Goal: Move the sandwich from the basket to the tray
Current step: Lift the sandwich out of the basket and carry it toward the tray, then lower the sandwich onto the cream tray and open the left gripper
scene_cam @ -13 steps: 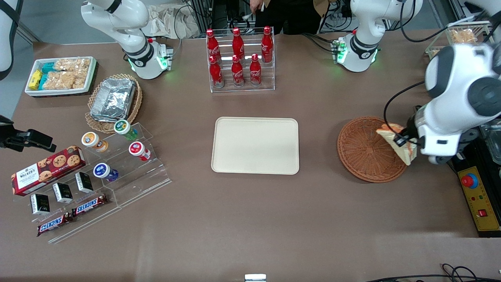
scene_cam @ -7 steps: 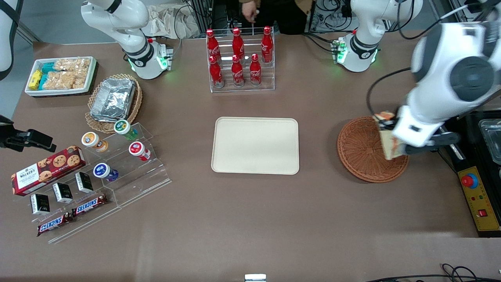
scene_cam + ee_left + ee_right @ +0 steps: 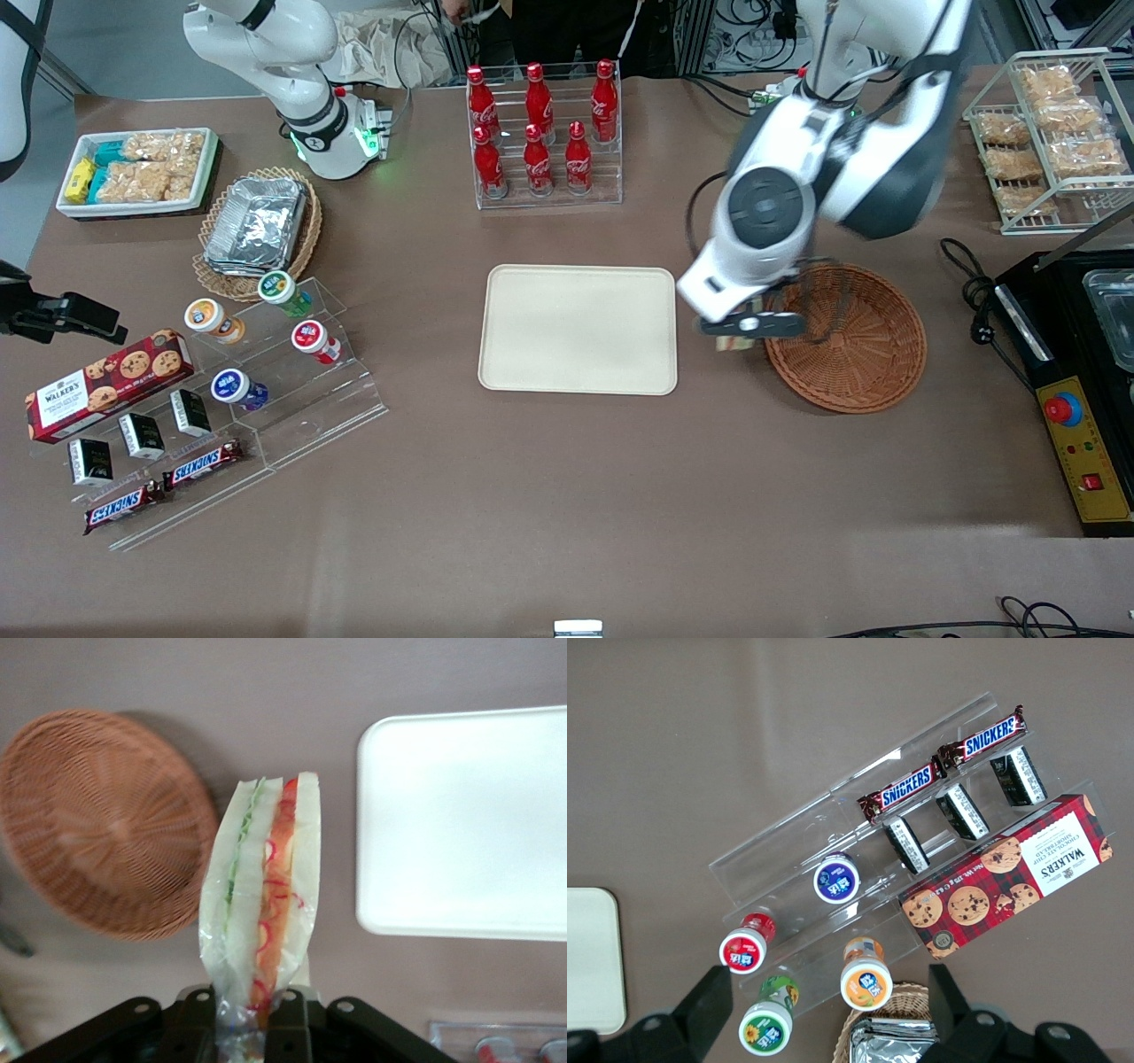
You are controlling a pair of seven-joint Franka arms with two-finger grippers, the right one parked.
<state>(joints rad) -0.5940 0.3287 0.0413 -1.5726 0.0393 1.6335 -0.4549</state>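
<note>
The wrist camera shows the gripper [image 3: 252, 1014] clamped on the wrapped sandwich [image 3: 261, 912]. It hangs over bare table between the basket [image 3: 864, 341] and the tray [image 3: 578, 330], clear of both rims.

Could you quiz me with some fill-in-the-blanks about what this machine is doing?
1. The hand is shut on the ____.
2. The basket now holds ____.
3. The sandwich hangs between the basket and the cream ____.
4. The tray has ____ on it.

Missing words: sandwich; nothing; tray; nothing

Overhead front view, two downward wrist views
</note>
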